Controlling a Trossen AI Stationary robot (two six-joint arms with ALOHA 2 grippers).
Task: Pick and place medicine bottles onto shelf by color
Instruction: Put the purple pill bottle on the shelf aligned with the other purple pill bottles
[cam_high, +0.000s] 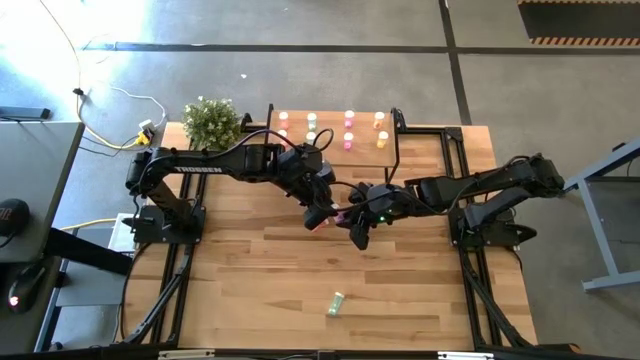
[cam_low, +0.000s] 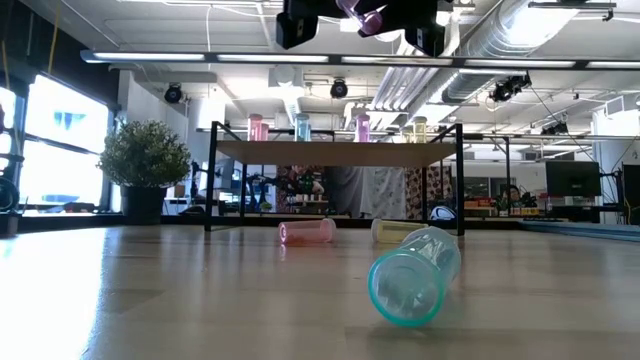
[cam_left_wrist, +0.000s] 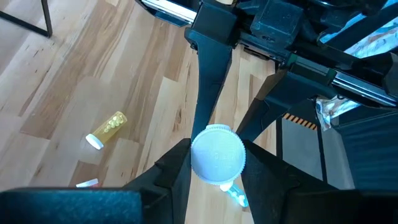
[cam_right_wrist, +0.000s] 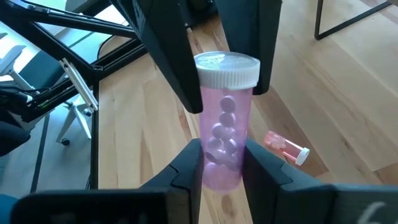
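Both my grippers on one pink bottle

My right gripper pinches the pink bottle at its base; my left gripper clamps its white cap, in front of the shelf, above the tabletop.

Overhead, table-level, and two close wrist cameras.

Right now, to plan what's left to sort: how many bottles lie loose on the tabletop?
3: a mint-green bottle nearest the low camera, and a salmon-red bottle and a yellow bottle near the shelf. Others may be hidden.
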